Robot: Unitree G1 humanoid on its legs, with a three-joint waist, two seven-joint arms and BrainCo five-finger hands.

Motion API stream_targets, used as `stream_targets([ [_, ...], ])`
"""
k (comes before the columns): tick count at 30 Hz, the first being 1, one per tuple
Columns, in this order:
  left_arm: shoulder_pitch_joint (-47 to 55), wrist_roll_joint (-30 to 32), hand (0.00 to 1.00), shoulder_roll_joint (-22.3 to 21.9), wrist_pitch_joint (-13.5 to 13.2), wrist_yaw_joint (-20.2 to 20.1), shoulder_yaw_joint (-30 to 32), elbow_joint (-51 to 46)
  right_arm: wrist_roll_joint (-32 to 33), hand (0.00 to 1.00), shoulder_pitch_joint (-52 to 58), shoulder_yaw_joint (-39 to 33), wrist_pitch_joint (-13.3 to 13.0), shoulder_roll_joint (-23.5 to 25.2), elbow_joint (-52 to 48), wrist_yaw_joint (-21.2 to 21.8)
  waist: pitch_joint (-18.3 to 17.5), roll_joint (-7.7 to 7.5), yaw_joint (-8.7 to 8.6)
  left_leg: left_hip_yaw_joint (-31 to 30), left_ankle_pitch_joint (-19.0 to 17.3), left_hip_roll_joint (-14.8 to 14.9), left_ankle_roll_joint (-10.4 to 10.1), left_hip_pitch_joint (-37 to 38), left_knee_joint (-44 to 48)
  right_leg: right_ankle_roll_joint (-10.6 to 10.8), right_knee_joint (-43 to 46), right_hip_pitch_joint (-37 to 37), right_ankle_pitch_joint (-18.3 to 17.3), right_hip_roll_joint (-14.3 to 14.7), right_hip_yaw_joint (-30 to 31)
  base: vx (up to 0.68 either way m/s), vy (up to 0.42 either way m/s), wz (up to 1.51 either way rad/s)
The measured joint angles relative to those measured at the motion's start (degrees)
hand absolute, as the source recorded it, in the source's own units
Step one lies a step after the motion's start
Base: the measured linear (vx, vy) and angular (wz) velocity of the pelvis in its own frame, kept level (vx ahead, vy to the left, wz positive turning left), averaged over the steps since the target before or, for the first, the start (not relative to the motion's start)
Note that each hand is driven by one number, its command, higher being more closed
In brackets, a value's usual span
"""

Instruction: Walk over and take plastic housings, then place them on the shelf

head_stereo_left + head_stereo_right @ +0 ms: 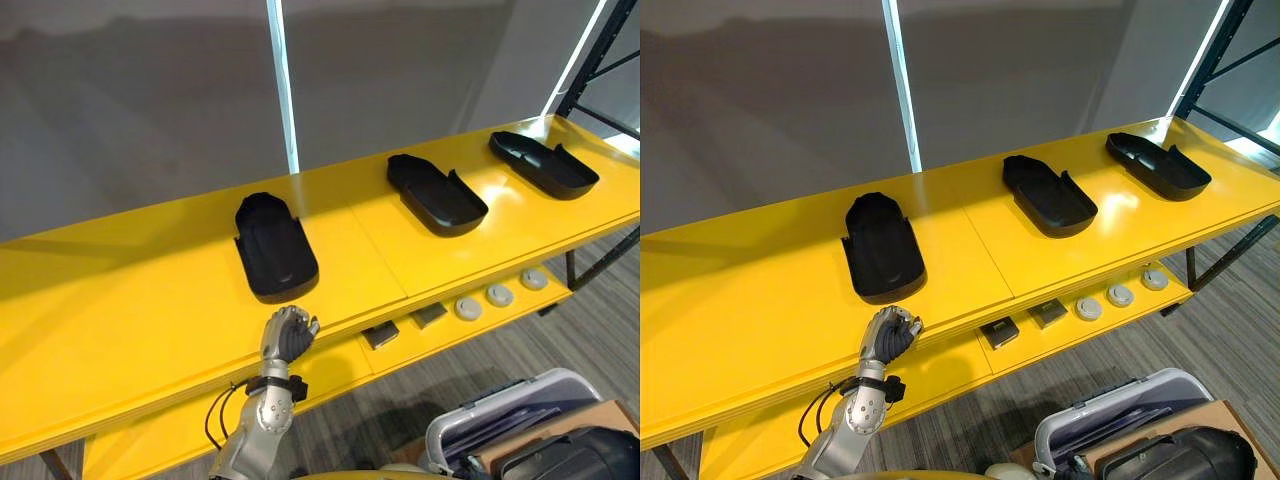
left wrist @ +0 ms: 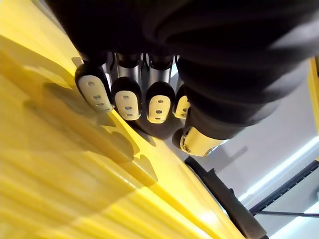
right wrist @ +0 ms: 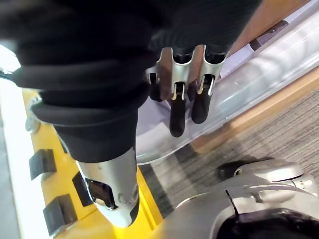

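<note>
Three black plastic housings lie open side up on the top board of a yellow shelf (image 1: pixel 120 300): one at the left (image 1: pixel 275 248), one in the middle (image 1: pixel 436 193), one at the far right (image 1: pixel 542 163). My left hand (image 1: pixel 288 335) is at the board's front edge, just in front of the left housing and not touching it. Its fingers (image 2: pixel 127 97) are curled over the yellow surface and hold nothing. My right hand (image 3: pixel 177 117) hangs low beside a clear bin with its fingers straight and nothing in it.
The yellow lower board carries round white discs (image 1: pixel 498 296) and small grey square parts (image 1: pixel 380 335). An open bin (image 1: pixel 520 405) and a cardboard box stand on the carpet at the lower right. A black rack upright (image 1: pixel 600 60) rises at the right end, before a grey wall.
</note>
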Motion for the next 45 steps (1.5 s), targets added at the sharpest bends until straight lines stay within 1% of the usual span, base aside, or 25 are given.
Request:
stream_targets([
  [5, -2.5, -1.3, 1.00, -0.1, 1.0, -0.1, 0.9, 1.8, -0.7, 0.00, -0.5, 0.0, 0.3, 0.0, 0.3, 0.0, -0.1, 0.08, -0.48, 0.2, 0.0, 0.0, 0.0, 0.0, 0.0, 0.0, -0.3, 0.0, 0.2, 0.0, 0.1, 0.00, -0.001, -0.01],
  [7, -2.8, -1.8, 1.00, -0.1, 1.4, -0.1, 2.2, 2.0, -1.3, 0.00, -0.9, 0.0, 0.4, 0.0, 0.3, 0.3, -0.1, 0.08, -1.31, 0.3, 0.0, 0.0, 0.0, 0.0, 0.0, 0.0, -0.4, 0.0, 0.4, 0.0, 0.2, -0.01, -0.009, -0.03],
  [10, -4.2, -2.7, 1.00, 0.0, 2.4, -0.1, 2.6, 2.8, -1.4, 0.00, -1.0, 0.0, 0.8, -0.1, 0.3, 0.7, -0.1, 0.12, -1.34, 0.6, 0.0, 0.0, 0.0, -0.3, 0.0, -0.1, -1.3, 0.0, 1.2, 0.1, 0.6, -0.02, -0.005, -0.06],
  [12, -4.8, -2.9, 1.00, -0.1, 2.5, -0.1, 3.2, 3.0, -1.8, 0.00, -1.1, 0.0, 0.9, -0.1, 0.3, 0.8, -0.1, 0.11, -1.34, 0.9, 0.0, 0.0, 0.0, -0.6, 0.0, 0.0, -1.7, -0.1, 1.5, 0.1, 1.0, -0.02, -0.002, -0.08],
  [15, -5.0, -3.5, 1.00, -0.1, 3.1, -0.1, 4.7, 3.0, -1.8, 0.00, -1.3, 0.0, 1.1, -0.1, 0.3, 0.9, -0.1, 0.14, -1.46, 1.4, 0.0, 0.0, 0.0, -0.6, 0.0, 0.2, -2.1, -0.2, 1.7, 0.1, 1.6, -0.02, -0.001, -0.10],
  [16, -5.6, -4.1, 1.00, -0.1, 3.7, -0.1, 4.9, 3.1, -1.8, 0.00, -1.3, 0.0, 1.2, -0.1, 0.3, 0.9, -0.1, 0.12, -1.44, 1.5, 0.0, 0.0, 0.0, -0.7, 0.0, 0.3, -2.1, -0.3, 1.6, 0.1, 1.6, -0.02, -0.003, -0.04],
  [19, -7.0, -5.2, 1.00, -0.2, 4.1, -0.1, 5.8, 4.3, -1.9, 0.00, -1.4, 0.0, 1.3, -0.1, 0.3, 0.9, -0.1, 0.11, -1.47, 1.4, -0.1, -0.1, -0.1, -0.7, 0.0, 0.4, -2.1, -0.3, 1.6, 0.1, 1.6, 0.00, 0.000, 0.00],
  [25, -8.2, -6.4, 1.00, -0.6, 4.1, -0.1, 7.0, 4.9, -1.9, 0.00, -1.4, -0.1, 1.3, -0.1, 0.3, 1.0, -0.1, 0.09, -1.47, 1.1, 0.0, -0.1, 0.0, -1.0, 0.0, 0.3, -2.2, -0.4, 1.6, 0.1, 1.2, 0.01, -0.005, 0.02],
  [29, -9.7, -8.2, 1.00, -0.7, 4.1, 0.0, 7.0, 6.3, -1.9, 0.00, -1.4, -0.1, 1.4, -0.1, 0.3, 1.0, -0.1, 0.09, -1.51, 0.5, 0.0, -0.2, 0.0, -1.0, 0.0, 0.2, -2.2, -0.2, 1.7, 0.0, 0.5, 0.01, -0.008, 0.07],
  [36, -9.8, -11.2, 1.00, -1.2, 3.6, -0.1, 6.9, 5.9, -1.9, 0.00, -1.4, -0.1, 1.4, -0.1, 0.3, 1.0, -0.1, 0.09, -1.48, 0.0, 0.0, -0.2, 0.0, -1.1, -0.1, 0.2, -2.2, 0.0, 1.7, -0.2, 0.0, 0.00, -0.002, 0.02],
  [38, -9.7, -12.8, 1.00, -1.1, 3.5, -0.2, 6.7, 4.0, -1.9, 0.00, -1.5, -0.1, 1.4, -0.1, 0.4, 1.0, -0.1, 0.09, -1.45, -0.2, 0.0, -0.3, 0.1, -1.1, -0.1, 0.2, -2.2, 0.0, 1.7, -0.2, -0.2, -0.01, -0.003, 0.06],
  [39, -9.3, -13.2, 1.00, -1.0, 3.4, -0.2, 6.4, 0.6, -1.9, 0.00, -1.5, -0.1, 1.4, -0.1, 0.4, 1.0, -0.1, 0.10, -1.46, -0.5, 0.1, -0.4, 0.1, -1.2, -0.1, 0.2, -2.2, 0.0, 1.7, -0.3, -0.6, -0.01, -0.003, 0.15],
  [42, -9.0, -14.2, 1.00, -0.3, 1.1, -0.2, 6.0, -8.6, -1.8, 0.00, -1.7, -0.1, 1.4, -0.2, 0.7, 1.0, 0.1, 0.16, -1.38, -1.8, 0.3, -0.6, 0.5, -1.1, -0.1, 0.4, -2.2, 0.9, 1.6, -0.5, -1.7, 0.00, -0.001, 0.20],
  [45, -8.3, -16.3, 1.00, 0.6, -2.7, 0.8, 7.9, -19.7, -1.9, 0.00, -2.6, 0.0, 1.3, -0.7, 2.4, 1.1, 0.2, 0.35, -0.80, -2.3, 0.5, -0.7, 0.7, -1.2, 0.0, 0.4, -2.0, 1.0, 1.5, -0.7, -2.0, -0.01, 0.006, 0.10],
])
